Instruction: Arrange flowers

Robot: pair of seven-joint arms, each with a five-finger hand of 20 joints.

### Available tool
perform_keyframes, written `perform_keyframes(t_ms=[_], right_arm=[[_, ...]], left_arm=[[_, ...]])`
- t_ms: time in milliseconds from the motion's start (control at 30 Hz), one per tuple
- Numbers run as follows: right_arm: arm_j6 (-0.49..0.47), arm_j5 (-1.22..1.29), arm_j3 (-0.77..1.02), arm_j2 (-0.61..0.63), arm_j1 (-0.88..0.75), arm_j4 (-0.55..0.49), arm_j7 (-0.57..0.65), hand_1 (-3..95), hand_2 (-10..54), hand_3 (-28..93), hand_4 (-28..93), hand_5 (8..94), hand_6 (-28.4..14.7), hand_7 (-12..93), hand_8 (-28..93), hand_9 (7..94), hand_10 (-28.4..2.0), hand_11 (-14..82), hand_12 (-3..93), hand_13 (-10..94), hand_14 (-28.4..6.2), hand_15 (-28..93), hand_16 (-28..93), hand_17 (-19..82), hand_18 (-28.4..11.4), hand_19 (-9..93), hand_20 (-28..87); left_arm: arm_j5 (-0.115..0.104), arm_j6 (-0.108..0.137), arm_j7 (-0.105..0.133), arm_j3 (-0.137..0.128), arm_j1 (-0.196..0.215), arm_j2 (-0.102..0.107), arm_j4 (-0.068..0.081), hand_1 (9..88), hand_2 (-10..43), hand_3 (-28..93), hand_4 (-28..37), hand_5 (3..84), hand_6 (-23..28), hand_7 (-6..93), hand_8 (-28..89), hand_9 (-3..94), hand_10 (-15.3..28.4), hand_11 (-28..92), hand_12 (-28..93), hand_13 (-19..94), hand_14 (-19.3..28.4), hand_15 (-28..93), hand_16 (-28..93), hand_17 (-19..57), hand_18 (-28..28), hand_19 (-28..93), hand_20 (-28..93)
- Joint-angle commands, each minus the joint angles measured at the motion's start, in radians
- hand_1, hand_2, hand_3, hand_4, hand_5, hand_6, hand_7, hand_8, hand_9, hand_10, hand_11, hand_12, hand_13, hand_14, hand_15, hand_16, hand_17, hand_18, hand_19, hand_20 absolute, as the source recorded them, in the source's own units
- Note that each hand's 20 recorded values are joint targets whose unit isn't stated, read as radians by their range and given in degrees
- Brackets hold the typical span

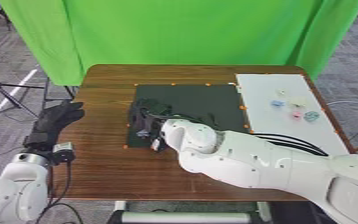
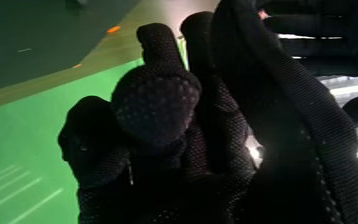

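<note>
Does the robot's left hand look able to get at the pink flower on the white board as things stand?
Probably not directly: the left hand is by the table's left side, the pink flower is toward its right, and the right hand seems in the way over the black mat.

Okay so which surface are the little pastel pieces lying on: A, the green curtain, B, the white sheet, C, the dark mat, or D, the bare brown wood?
B: the pastel pieces lie on the white sheet at the table's right side.
</note>
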Motion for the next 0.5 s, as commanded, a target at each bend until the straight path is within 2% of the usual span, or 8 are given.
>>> perform_keyframes(t_ms=[33, 233, 367, 433, 500], right_arm=[[-0.014, -0.001, 0.008, 0.01, 0.013, -0.014, 0.002, 54.4, -9.5, 58, -14, 68.0, 2.8, 16, 7, 67.0, -11.3, 9.5, 16.1, 86, -1.7, 59, 29, 58, -11.0, 93, 51], [-0.016, 0.012, 0.033, 0.067, 0.057, -0.071, -0.025, 51.2, -9.5, 61, -14, 64.9, 2.8, 16, 5, 63.9, -11.6, 9.1, 16.3, 85, -2.2, 59, 29, 57, -11.1, 93, 50], [0.027, -0.021, 0.097, 0.198, 0.092, -0.177, -0.044, 45.0, -9.5, 67, -14, 60.3, 2.3, 15, -6, 59.8, -12.5, 8.4, 16.4, 83, -3.1, 59, 29, 55, -11.7, 93, 47], [0.014, -0.084, 0.207, 0.257, 0.037, -0.221, -0.05, 43.6, -9.5, 67, -14, 59.2, 2.1, 15, -7, 58.9, -12.6, 8.3, 16.4, 83, -3.4, 59, 29, 54, -12.0, 92, 47], [0.031, -0.104, 0.258, 0.333, 0.023, -0.256, -0.031, 41.3, -9.5, 67, -14, 57.7, 1.7, 14, -7, 57.8, -12.7, 8.1, 16.6, 81, -4.0, 58, 29, 53, -12.6, 92, 47]], left_arm=[[0.006, -0.013, -0.007, -0.004, 0.004, -0.009, -0.006, 25.4, 21.2, 60, -28.3, 49.7, 6.3, 14.6, -8, 50.1, 16.8, 23, 8, 37, 19.1, 20, -5, 3.2, 12.7, 20, 12], [0.006, -0.006, -0.003, -0.016, 0.026, -0.014, -0.016, 25.8, 20.4, 60, -28.3, 49.7, 6.4, 14.6, -8, 50.1, 16.8, 23, 8, 37, 19.1, 20, -5, 3.2, 12.7, 20, 12], [0.008, -0.008, -0.007, -0.025, 0.04, -0.019, -0.018, 25.9, 20.1, 60, -28.3, 49.6, 6.3, 14.7, -8, 50.3, 16.9, 23, 8, 37, 19.2, 20, -5, 3.2, 12.7, 20, 12], [0.007, 0.0, -0.004, -0.031, 0.053, -0.022, -0.022, 25.9, 20.0, 60, -28.3, 49.7, 6.3, 14.7, -8, 50.3, 16.9, 23, 8, 37, 19.2, 20, -5, 3.2, 12.8, 20, 12], [0.003, 0.002, 0.001, -0.026, 0.05, -0.021, -0.02, 26.2, 19.5, 60, -28.3, 49.7, 6.3, 14.7, -8, 50.3, 16.8, 23, 8, 37, 19.2, 20, -5, 3.2, 12.8, 20, 12]])
